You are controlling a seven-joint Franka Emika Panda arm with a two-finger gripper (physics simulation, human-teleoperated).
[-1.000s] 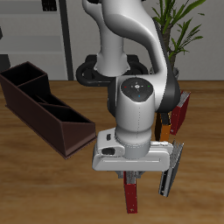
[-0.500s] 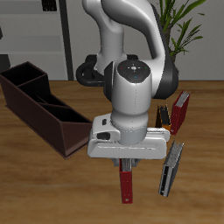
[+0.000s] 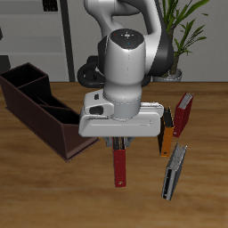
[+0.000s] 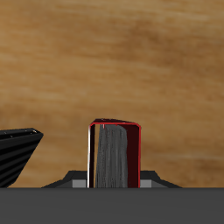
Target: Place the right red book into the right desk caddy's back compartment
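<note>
Right red book (image 3: 119, 166) is hanging upright from the fingers, clamped at its top end, clear of the tabletop (image 3: 53, 196) and just beside the right desk caddy (image 3: 44, 111). Exterior view is showing its thin red cover; wrist view is showing grey page edges (image 4: 114, 156) inside a red shell, fingertips visible on both sides.

Warm wood-grain tabletop (image 3: 36, 191) is stretching out under everything, a leafy potted plant (image 3: 183, 22) is sitting behind it, and grey shelving (image 3: 36, 36) is lining the back wall.
</note>
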